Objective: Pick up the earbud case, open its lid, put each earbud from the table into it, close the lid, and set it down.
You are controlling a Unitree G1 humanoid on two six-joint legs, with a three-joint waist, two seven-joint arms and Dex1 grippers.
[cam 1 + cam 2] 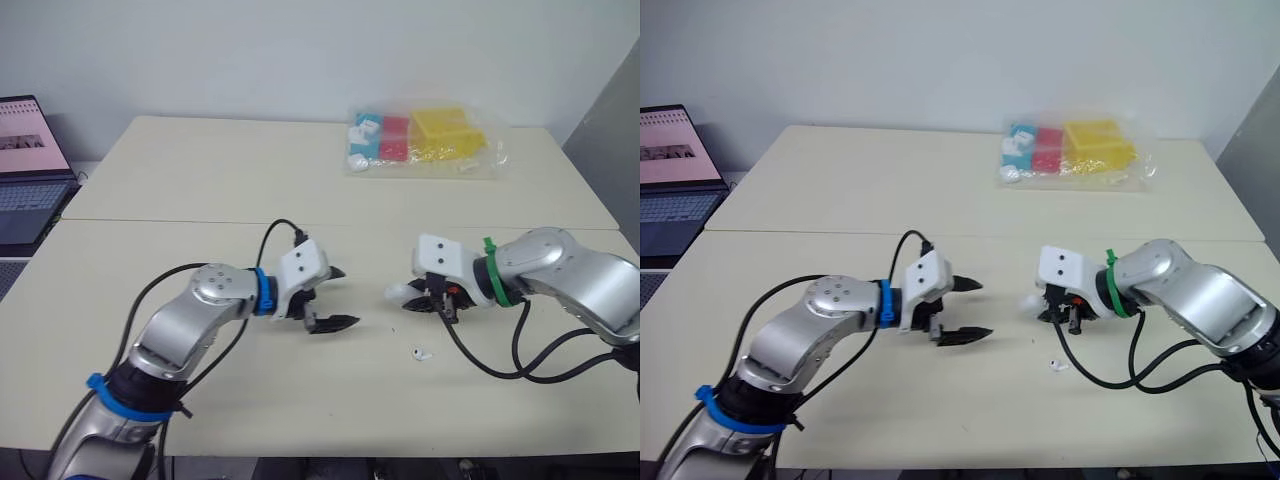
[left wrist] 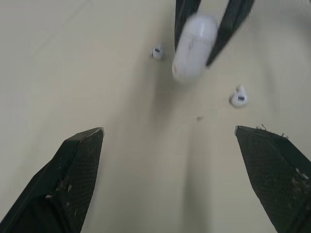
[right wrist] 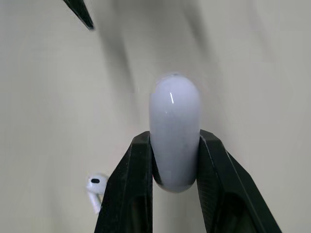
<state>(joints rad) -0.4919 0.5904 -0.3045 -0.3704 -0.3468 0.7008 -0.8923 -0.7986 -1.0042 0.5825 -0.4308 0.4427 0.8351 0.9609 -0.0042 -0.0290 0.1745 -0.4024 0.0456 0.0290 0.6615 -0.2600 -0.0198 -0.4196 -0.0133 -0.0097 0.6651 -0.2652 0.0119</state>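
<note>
On the near part of the pale beige surface [image 1: 300,400] a small white earbud [image 1: 421,353] lies loose. It is just on the robot's side of the right hand and not touching it. Past it, the two hands face each other over the middle of the surface with a clear gap between them. The left hand [image 1: 349,296] is spread wide. Its two black fingers [image 2: 80,170] are far apart with nothing between them, and their tips point towards the right hand. The right hand [image 1: 412,297] is clamped on the glossy white rounded earbud case [image 3: 174,116]. Its two black fingers [image 3: 131,184] press against opposite sides of the case's rear half, and the case's rounded front end sticks out past the fingertips towards the left hand. The case hangs low over the surface, clear of it, but I cannot tell how its lid stands. In the left wrist view a second white earbud [image 2: 157,52] lies on the surface near the held case, on the opposite side of it from the first. Far back on the right of the surface sits a clear plastic bag of blue, red and yellow blocks [image 1: 420,140]. An open laptop [image 1: 25,170] stands at the far left, beyond the surface's edge.
</note>
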